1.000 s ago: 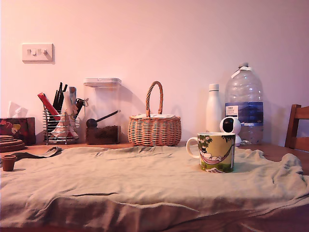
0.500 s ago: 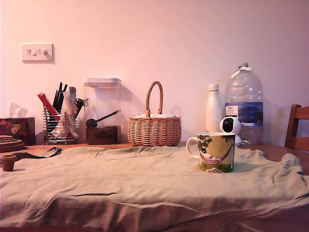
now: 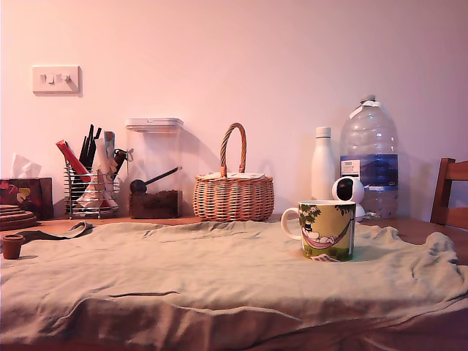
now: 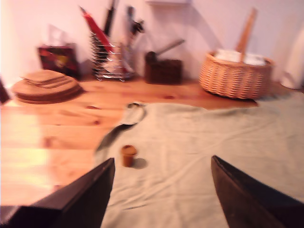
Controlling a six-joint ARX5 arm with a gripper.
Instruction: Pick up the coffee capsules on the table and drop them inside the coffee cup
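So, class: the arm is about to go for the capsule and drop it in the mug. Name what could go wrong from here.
1. The capsule is tiny and stands near the cloth's edge; the open hand could knock it over or push it onto the bare wood.
2. The cloth is wrinkled, so the fingers may snag a fold and drag the cloth.
3. The mug is far across the table, so the capsule might slip out on the way.

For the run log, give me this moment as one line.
hand: open, empty, capsule ahead | coffee capsule: upright on cloth near its edge | coffee cup: upright on cloth, exterior view's right | stage: approach, not yet grasped
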